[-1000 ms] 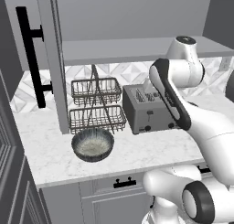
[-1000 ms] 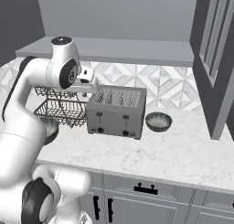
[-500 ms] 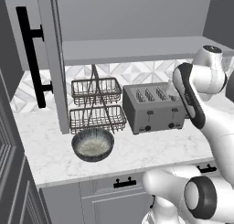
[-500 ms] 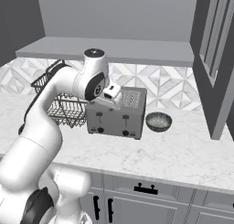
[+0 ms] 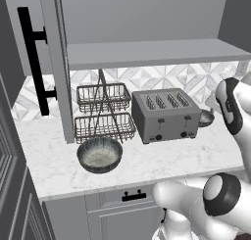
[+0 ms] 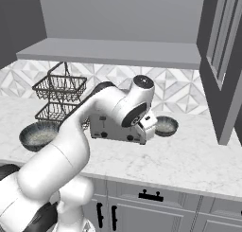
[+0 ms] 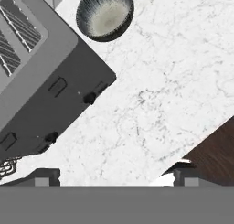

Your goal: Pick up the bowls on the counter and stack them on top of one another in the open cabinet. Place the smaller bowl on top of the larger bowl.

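A white robot arm (image 6: 94, 127) is reaching across the middle of the right base frame, its hand hanging over the counter (image 6: 189, 155) in front of the toaster (image 6: 111, 127). In the hand view the gripper (image 7: 112, 175) is standing with its two dark tips spread wide apart at the bottom corners of the frame, nothing between them, bare marble (image 7: 160, 95) lying beneath. The small bowl (image 7: 105, 13) is sitting at the top of that frame, just beyond the toaster's corner (image 7: 41, 77), upright with its pale speckled inside showing. In the right base frame the same small bowl (image 6: 166, 125) is resting right of centre, just past the hand, against the tiled back wall. In the left base frame it is peeking out (image 5: 206, 118) at the right, behind the toaster (image 5: 166, 114). The large bowl (image 5: 99, 154) is sitting left of centre in that frame, upright on the counter (image 5: 54, 160), just in front of the two-tier wire basket (image 5: 103, 111); in the right base frame it (image 6: 38, 135) is lying at the far left edge, well apart from the small one. Above, the cabinet shelf (image 5: 147, 53) is running across the upper part of the left base frame, its door (image 5: 56, 62) swung open at the left with a long black handle (image 5: 34, 58).
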Controlling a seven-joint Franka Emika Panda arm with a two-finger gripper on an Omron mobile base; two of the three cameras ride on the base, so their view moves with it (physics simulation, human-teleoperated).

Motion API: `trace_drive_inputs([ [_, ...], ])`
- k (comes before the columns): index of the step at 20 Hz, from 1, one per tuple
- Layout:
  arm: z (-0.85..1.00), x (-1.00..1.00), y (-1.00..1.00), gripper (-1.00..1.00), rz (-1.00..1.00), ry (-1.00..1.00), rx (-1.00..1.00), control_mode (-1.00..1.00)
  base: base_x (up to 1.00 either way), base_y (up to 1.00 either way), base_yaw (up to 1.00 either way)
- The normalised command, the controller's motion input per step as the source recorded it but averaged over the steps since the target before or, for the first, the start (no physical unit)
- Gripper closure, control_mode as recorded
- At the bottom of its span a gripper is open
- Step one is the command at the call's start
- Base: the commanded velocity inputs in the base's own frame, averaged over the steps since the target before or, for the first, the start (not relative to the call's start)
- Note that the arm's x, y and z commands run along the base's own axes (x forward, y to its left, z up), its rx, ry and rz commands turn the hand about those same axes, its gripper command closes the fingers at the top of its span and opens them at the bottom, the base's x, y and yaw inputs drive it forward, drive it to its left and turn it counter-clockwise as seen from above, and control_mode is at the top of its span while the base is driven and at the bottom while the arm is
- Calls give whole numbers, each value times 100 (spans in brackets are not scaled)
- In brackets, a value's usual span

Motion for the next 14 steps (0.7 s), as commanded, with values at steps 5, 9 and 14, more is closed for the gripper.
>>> trace_drive_inputs([
  [5,-11,0,-66,-100,-23,1,15,-100,0,0,0],
  [9,-1,2,-41,-100,-6,0,10,-100,0,0,0],
  [14,-14,22,-55,-100,-8,0,9,-100,0,0,0],
])
